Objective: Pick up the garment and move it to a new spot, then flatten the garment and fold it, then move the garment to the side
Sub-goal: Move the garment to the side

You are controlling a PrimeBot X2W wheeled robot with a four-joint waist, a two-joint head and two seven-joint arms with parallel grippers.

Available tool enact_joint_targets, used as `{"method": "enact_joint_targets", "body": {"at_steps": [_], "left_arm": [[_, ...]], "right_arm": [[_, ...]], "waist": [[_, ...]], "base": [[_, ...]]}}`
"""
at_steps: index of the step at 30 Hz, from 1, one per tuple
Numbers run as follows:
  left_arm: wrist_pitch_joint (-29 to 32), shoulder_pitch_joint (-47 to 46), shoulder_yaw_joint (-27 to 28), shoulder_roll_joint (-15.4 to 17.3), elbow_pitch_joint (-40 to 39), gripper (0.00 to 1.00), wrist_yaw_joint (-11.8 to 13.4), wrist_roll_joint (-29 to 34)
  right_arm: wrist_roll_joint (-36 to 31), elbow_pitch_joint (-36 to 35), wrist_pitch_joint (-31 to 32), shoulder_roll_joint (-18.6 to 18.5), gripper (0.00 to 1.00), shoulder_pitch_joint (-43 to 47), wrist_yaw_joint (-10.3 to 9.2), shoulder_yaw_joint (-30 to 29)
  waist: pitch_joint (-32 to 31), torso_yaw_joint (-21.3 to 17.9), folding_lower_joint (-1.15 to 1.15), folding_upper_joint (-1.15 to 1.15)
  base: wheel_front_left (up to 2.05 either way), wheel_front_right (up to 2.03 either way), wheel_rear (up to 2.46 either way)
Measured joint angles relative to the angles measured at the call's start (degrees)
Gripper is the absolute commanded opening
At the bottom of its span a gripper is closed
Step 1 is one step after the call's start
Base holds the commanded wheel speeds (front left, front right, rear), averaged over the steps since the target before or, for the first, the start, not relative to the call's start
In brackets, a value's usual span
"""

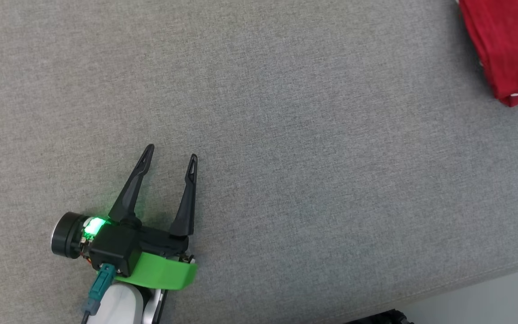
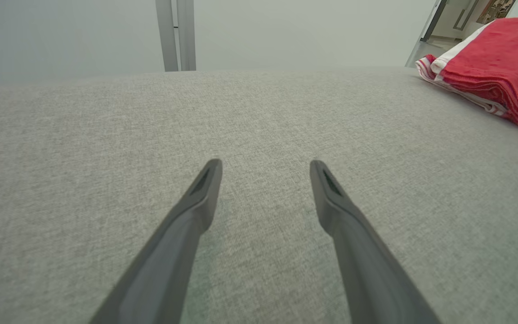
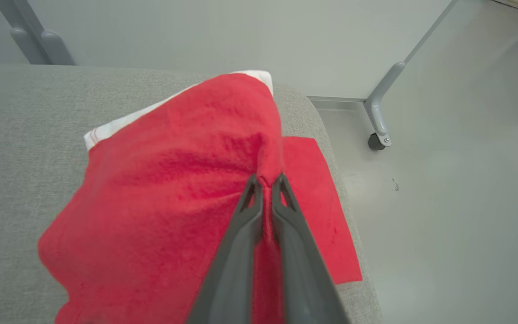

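Red fleecy garment with white trim is what the right gripper is clamped on, so yeah: in the right wrist view the two long dark fingers are pressed nearly together with a ridge of the cloth pinched between the tips. Around that pinch the fabric is pulled up into a tent, with creases running toward the tips. A flat red flap is spread out just beside the fingers, right at the rounded edge of the grey woven upholstered surface that the garment is lying on. Past that edge a pale smooth floor can be seen, plus a grey metal leg with a small black caster. The left gripper is spread wide with nothing between its fingers, held over bare grey weave and well apart from the garment. A bright green band is wrapped around its wrist and a small green light is lit beside it. In the head view the garment is found way over at the upper right corner, partly cut off by the frame. From the left wrist view it's seen at the far right with layered edges showing.
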Motion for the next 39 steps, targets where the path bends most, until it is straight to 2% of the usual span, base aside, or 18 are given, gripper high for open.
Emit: {"method": "enact_joint_targets", "body": {"at_steps": [15, 16, 17, 22, 27, 32, 36, 37, 39], "left_arm": [[0.0, -0.63, 0.58, 0.16, -0.35, 1.0, -0.73, -0.21], [0.0, -0.63, 0.64, 0.16, -0.34, 1.0, -0.77, -0.21], [0.0, -0.63, 0.67, 0.15, -0.34, 1.0, -0.85, -0.21], [0.0, -0.62, 0.53, 0.03, -0.01, 1.0, -0.88, -0.21], [0.0, -0.58, 0.4, -0.29, 0.37, 1.0, -0.88, -0.46], [0.0, -0.05, 0.25, -0.74, 1.19, 1.0, -0.32, -1.96], [0.0, 1.2, 0.8, -0.94, 1.9, 1.0, 0.98, -3.47], [0.0, 2.46, 1.31, -0.96, 2.47, 1.0, 1.64, -4.75], [0.0, 3.62, 1.9, -0.99, 2.91, 1.0, 2.44, -5.87]], "right_arm": [[-8.03, 11.26, -1.41, 2.78, 0.0, -2.94, 0.0, -2.47], [-8.57, 12.0, -1.56, 3.19, 0.62, -3.08, 0.0, -2.61], [-9.33, 12.95, -1.78, 3.7, 1.0, -3.3, 0.0, -2.86], [-14.69, 16.99, -4.0, 5.72, 1.0, -4.42, 0.0, -3.37], [-26.63, 19.3, -11.13, 7.01, 1.0, -6.85, 0.0, -3.68], [-31.93, 17.39, -12.9, 14.05, 1.0, -4.6, 0.0, -8.83], [-34.21, 9.73, -13.05, 19.57, 1.0, 1.82, 0.0, -14.78], [-36.04, 5.93, -13.05, 22.5, 1.0, 6.83, 0.0, -16.9], [-37.3, 2.99, -13.05, 25.49, 1.0, 11.71, 0.0, -17.92]], "waist": [[1.26, 1.32, 0.0, 0.0], [1.15, 1.36, 0.0, 0.0], [1.02, 1.39, 0.0, 0.0], [0.33, 1.52, 0.0, 0.0], [-1.19, 1.83, 0.0, 0.0], [-3.89, 2.37, 0.0, 0.0], [-6.79, 2.91, 0.0, 0.0], [-8.7, 3.25, 0.0, 0.0], [-10.6, 3.6, -0.01, 0.0]], "base": [[0.0, 0.0, 0.0], [0.0, 0.0, 0.0], [0.0, 0.0, 0.0], [0.0, 0.0, 0.0], [0.0, 0.0, 0.0], [0.0, 0.0, 0.0], [0.0, 0.0, 0.0], [0.0, 0.0, 0.0], [0.0, 0.0, 0.0]]}}
